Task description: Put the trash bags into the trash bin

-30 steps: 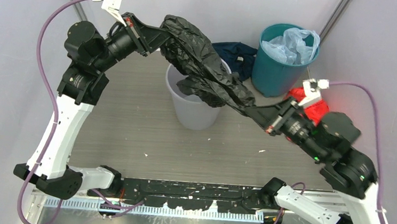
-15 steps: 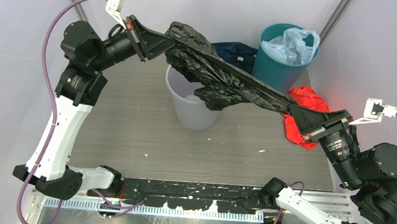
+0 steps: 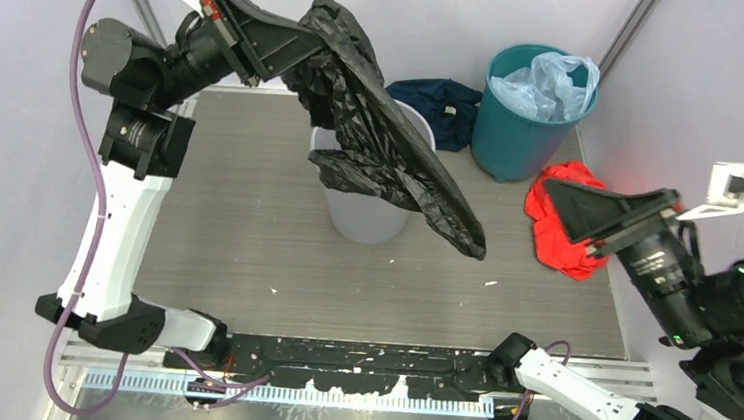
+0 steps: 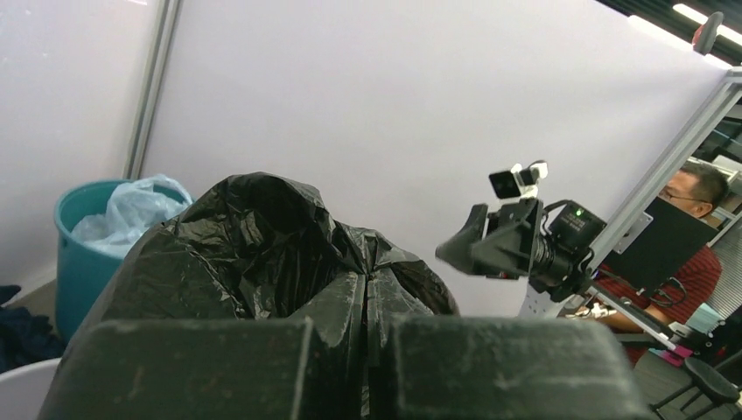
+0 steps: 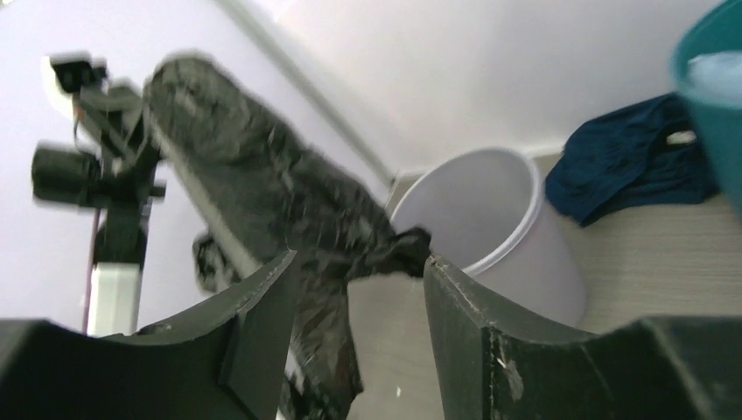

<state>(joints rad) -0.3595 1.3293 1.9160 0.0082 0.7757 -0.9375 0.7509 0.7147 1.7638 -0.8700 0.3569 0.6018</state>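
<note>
Black crinkly trash bag (image 3: 383,151) hangs from the left tool (image 3: 296,46), which pinches its upper end; below that tool it sags over the mouth of the grey trash bin (image 3: 362,221), tail outside, toward the right tool (image 5: 357,262); that tool stands spread, empty, well apart from the bag.

Soft, even overhead light washes the scene, casting only faint shadows on the bench (image 3: 244,250). Sheen glints off the black trash bag (image 3: 392,161); the right wrist view smears it with motion blur.
</note>
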